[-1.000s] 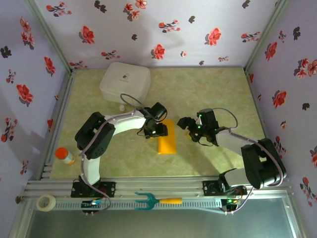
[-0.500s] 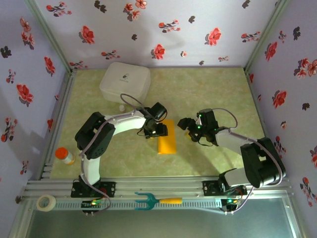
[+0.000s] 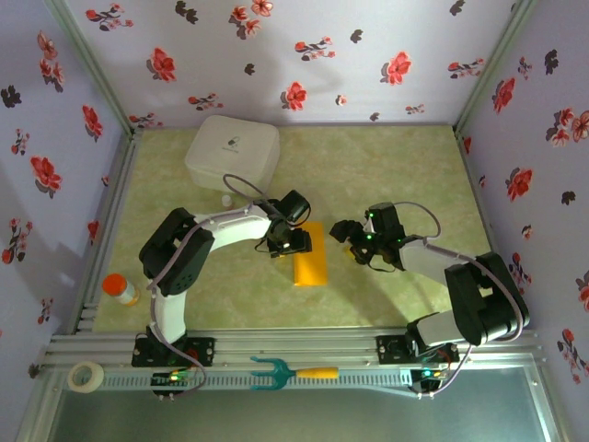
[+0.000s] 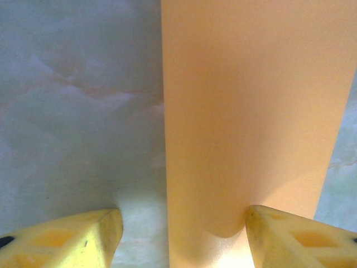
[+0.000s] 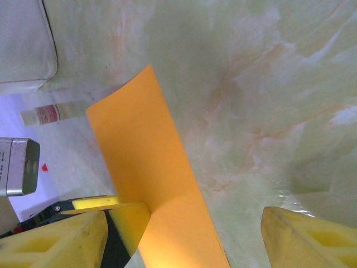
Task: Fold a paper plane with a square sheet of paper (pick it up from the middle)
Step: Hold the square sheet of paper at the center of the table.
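Orange-yellow paper plane (image 3: 311, 265), folded flat strip, long axis running near-to-far

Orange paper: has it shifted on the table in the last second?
No. The orange paper lies at the same distance and angle from the white box.

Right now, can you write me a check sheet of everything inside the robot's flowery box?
Surface: green marbled table, flat.
Job's things: orange paper, a narrow folded strip lying between the arms.
Clutter: white box at the far left; orange-capped bottle at the left edge; tape roll and teal fork by the near rail.
Grippers: left claw open, over the paper's edge; right claw open, low, facing the paper.
Cables: left arm's cable and right arm's cable, grey loops.
Surroundings: purple flowered walls.
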`<state>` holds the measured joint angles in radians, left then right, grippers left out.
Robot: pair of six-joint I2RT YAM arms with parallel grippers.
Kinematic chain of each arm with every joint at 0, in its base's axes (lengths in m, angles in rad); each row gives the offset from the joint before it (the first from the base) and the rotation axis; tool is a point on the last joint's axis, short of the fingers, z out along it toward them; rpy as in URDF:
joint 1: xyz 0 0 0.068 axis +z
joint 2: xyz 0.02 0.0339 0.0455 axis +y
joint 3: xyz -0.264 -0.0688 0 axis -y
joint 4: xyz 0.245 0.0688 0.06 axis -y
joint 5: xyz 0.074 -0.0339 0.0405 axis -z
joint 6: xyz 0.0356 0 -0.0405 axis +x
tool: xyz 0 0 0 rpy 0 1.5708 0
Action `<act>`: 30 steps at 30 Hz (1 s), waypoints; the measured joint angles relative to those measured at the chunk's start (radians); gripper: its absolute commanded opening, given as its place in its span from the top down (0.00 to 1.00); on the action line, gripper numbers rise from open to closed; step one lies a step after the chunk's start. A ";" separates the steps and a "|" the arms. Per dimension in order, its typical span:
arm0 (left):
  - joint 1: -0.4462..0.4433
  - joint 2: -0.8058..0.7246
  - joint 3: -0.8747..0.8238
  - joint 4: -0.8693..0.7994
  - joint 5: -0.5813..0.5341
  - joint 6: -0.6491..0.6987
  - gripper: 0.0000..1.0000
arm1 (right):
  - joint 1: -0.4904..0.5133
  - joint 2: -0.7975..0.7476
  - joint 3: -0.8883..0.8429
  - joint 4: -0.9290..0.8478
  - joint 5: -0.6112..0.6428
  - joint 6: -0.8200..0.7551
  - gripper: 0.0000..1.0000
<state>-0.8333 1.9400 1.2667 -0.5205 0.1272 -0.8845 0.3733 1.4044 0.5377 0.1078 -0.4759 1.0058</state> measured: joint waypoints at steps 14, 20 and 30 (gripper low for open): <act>0.000 0.000 -0.004 0.006 -0.003 -0.006 0.37 | 0.000 0.000 0.000 0.000 0.000 0.000 0.26; 0.000 0.000 -0.004 0.006 -0.003 -0.006 0.37 | 0.000 0.000 0.000 0.000 -0.001 -0.001 0.36; 0.000 0.008 0.009 -0.011 -0.004 0.008 0.37 | 0.009 0.003 0.000 0.004 -0.015 0.000 0.41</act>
<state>-0.8333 1.9476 1.2758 -0.5320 0.1234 -0.8761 0.3824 1.4078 0.5377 0.1120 -0.4911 1.0061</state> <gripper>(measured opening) 0.631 0.586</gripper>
